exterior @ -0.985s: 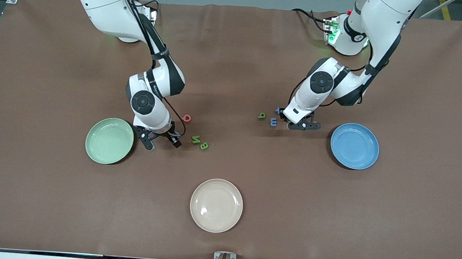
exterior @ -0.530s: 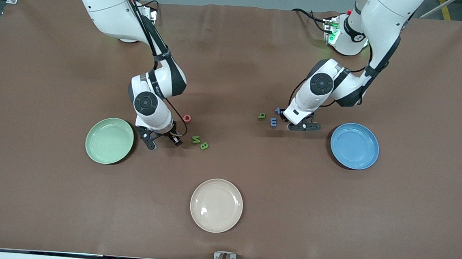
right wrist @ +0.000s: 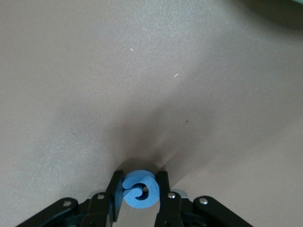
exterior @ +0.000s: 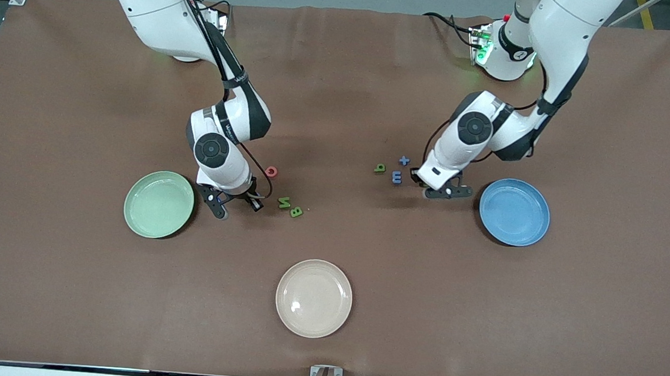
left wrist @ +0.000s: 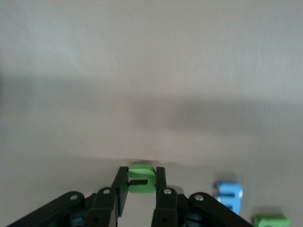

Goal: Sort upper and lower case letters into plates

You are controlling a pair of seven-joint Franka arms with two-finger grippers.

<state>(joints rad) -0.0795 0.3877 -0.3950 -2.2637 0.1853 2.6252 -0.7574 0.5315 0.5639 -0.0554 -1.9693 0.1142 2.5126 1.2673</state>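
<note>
Left wrist view shows the left gripper (left wrist: 141, 183) clamped on a green letter (left wrist: 140, 178), low over the table at about 9 o'clock of the blue plate (exterior: 514, 212); right wrist view shows the right gripper (right wrist: 140, 190) clamped on a blue letter (right wrist: 138, 190), at about 3 o'clock of the green plate (exterior: 159, 203). The left arm seems to be at the carry step, the right still at the grasp step. Next, each should travel over its plate and release, if the case matches.

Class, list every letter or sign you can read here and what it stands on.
"N": green N, on the table.
"B": green B, beside it.
"o": red ring letter, table.
"+" or "t": blue cross letter, table.
"q" or "b": green stemmed letter, table.
"m" or "E": blue three-pronged letter, table.
Unreadable: curled blue letter in right end effector, notched green letter in left end effector.
</note>
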